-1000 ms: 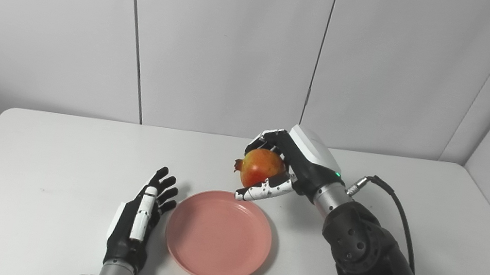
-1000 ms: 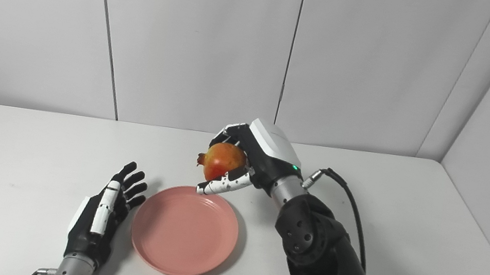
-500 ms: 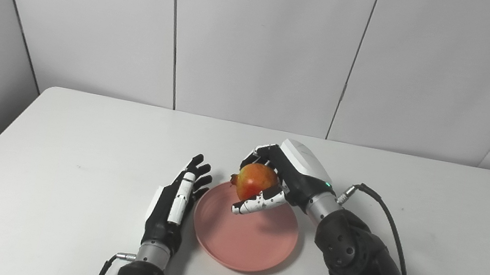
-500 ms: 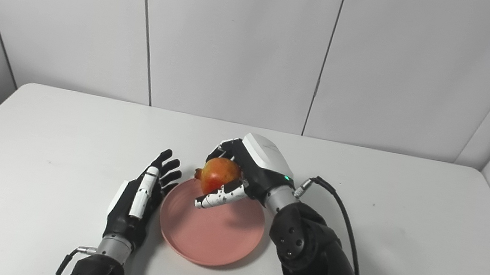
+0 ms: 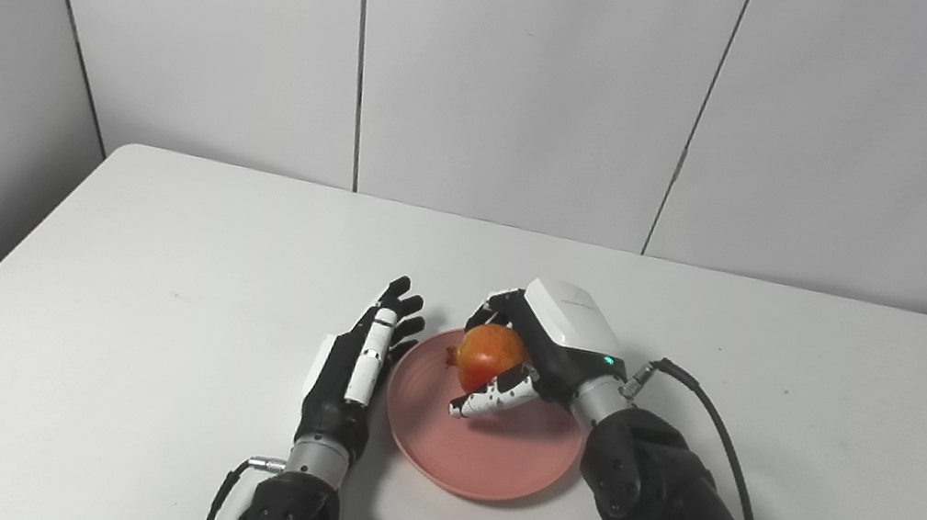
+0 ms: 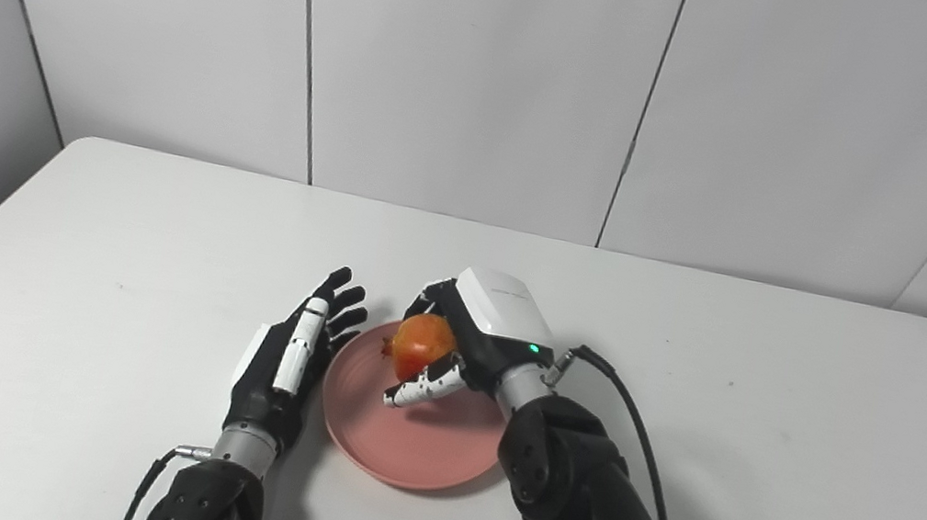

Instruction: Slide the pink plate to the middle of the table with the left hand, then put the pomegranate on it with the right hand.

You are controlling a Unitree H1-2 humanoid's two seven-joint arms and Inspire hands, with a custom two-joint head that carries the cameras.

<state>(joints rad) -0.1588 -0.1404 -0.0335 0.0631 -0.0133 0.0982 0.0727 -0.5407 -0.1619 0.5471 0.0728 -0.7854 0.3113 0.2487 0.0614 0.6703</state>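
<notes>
The pink plate (image 5: 488,459) lies flat on the white table near its middle. My right hand (image 5: 543,347) is shut on the red and yellow pomegranate (image 5: 487,358) and holds it low over the plate's far half; whether the fruit touches the plate I cannot tell. My left hand (image 5: 358,364) is open, fingers straight and apart, resting on the table just left of the plate's rim. In the right eye view the pomegranate (image 6: 422,346), the plate (image 6: 405,451), the right hand (image 6: 481,328) and the left hand (image 6: 295,354) show the same way.
The white table (image 5: 146,266) is walled by grey panels behind and at both sides. A black cable (image 5: 715,430) loops from my right wrist over the table to the right of the plate.
The camera has tilted and shifted, moving the whole picture. My right hand has carried the pomegranate from beyond the plate's far rim to low over the plate. The left hand stays beside the plate.
</notes>
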